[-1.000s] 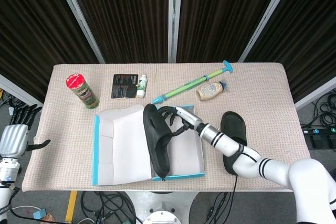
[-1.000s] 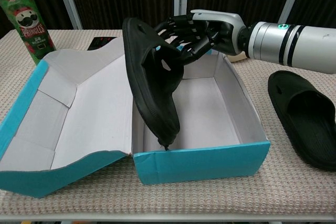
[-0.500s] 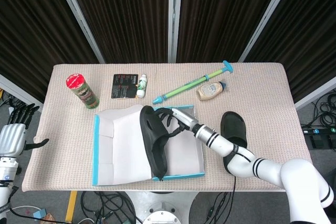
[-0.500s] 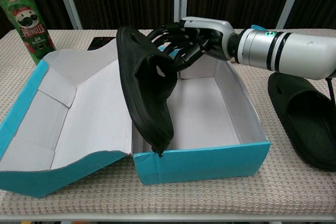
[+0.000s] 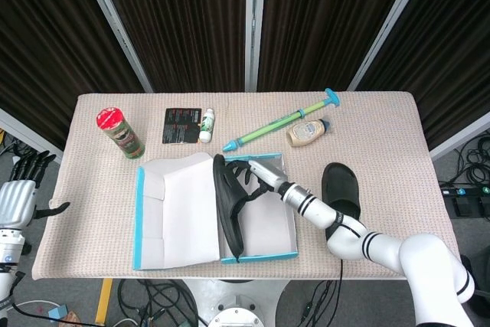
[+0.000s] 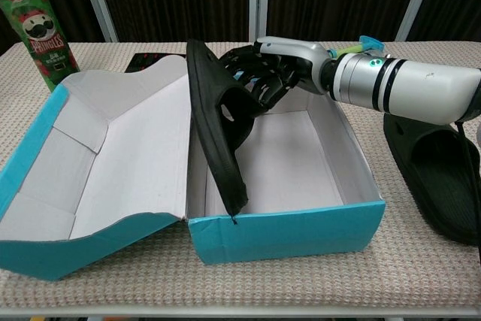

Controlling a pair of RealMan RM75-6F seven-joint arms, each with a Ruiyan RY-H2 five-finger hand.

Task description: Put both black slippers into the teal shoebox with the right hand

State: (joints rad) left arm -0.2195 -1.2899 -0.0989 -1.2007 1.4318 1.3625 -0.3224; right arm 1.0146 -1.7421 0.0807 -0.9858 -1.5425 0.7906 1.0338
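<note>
The teal shoebox (image 5: 264, 253) (image 6: 285, 234) lies open near the table's front edge, its lid (image 5: 164, 216) (image 6: 98, 163) folded out to the left. One black slipper (image 5: 228, 208) (image 6: 216, 140) is held on edge over the box's left side. My right hand (image 5: 253, 176) (image 6: 272, 73) grips its strap from the right. The other black slipper (image 5: 341, 195) (image 6: 436, 174) lies flat on the table right of the box. My left hand (image 5: 19, 193) hangs open off the table's left side.
A Pringles can (image 5: 120, 133) (image 6: 37, 31) stands at the back left. Behind the box lie a black card (image 5: 182, 125), a small white bottle (image 5: 206, 125), a long green syringe-like tube (image 5: 283, 119) and a squeeze bottle (image 5: 306, 132).
My right hand has turned the slipper more upright and lowered it toward the box's left side. The slipper on the table has not moved.
</note>
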